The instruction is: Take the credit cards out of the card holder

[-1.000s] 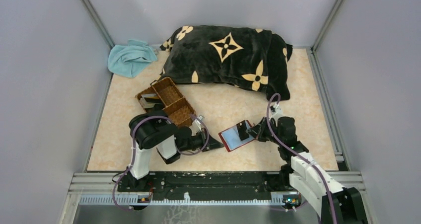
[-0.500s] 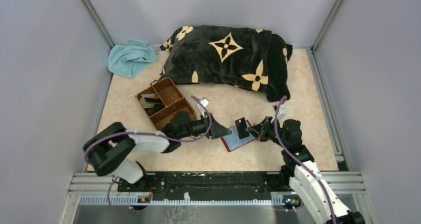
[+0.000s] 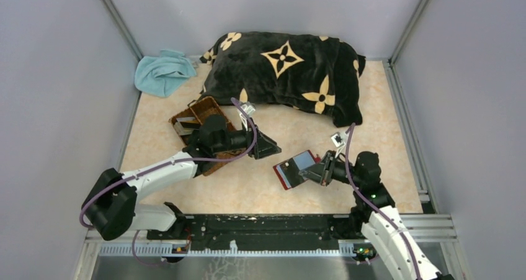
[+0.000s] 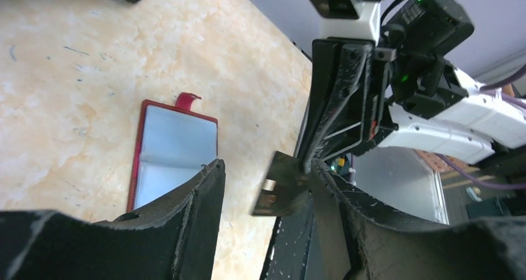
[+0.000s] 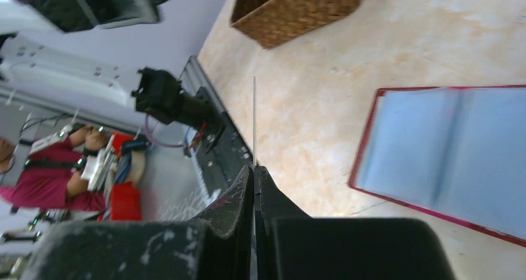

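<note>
Tabletop (image 3: 248, 190) lies open left of the card holder (image 3: 293, 170) — basket (image 3: 197, 109) (wicker) and pillow (image 3: 285, 75) stand behind.

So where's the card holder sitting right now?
In the top view the card holder lies open on the table, right of centre, between the left gripper and the right gripper, which pinches a card; the pillow lies behind.
</note>
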Motion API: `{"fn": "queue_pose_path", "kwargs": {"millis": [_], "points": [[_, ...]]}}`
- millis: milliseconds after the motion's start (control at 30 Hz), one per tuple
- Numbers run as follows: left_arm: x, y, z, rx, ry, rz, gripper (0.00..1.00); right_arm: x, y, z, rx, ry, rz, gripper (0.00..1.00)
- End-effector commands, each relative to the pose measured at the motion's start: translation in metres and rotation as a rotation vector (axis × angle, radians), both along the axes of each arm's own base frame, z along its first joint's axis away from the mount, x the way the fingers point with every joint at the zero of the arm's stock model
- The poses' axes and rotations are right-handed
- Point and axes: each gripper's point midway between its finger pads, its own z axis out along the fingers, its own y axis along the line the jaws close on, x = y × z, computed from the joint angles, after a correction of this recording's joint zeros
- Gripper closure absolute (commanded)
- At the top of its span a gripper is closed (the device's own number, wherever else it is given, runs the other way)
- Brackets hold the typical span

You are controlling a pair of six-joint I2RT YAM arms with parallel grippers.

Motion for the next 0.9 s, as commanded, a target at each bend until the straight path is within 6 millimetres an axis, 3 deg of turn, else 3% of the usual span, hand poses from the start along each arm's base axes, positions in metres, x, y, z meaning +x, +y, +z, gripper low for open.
{"fn": "queue_pose_path", "kwargs": {"millis": [0, 233, 533, 800, 867], "points": [[-0.024, -0.001, -0.008, 0.028, -0.026, -0.175, 0.41, -0.024, 0.012, 0.06, 0.085, -0.182, 0.155, 1.0], [-0.051, -0.005, -0.004, 0.019, -0.059, -0.323, 0.41, -0.03, 0.017, 0.074, 0.103, -0.21, 0.199, 1.0], [-0.062, -0.002, 0.003, -0.003, -0.073, -0.364, 0.43, -0.024, 0.02, 0.074, 0.105, -0.206, 0.199, 1.0], [-0.085, -0.009, -0.011, 0.032, -0.059, -0.481, 0.52, -0.021, 0.023, 0.077, 0.114, -0.209, 0.199, 1.0], [-0.087, -0.012, -0.015, 0.054, -0.058, -0.482, 0.59, -0.02, 0.023, 0.077, 0.114, -0.209, 0.198, 1.0]]}}
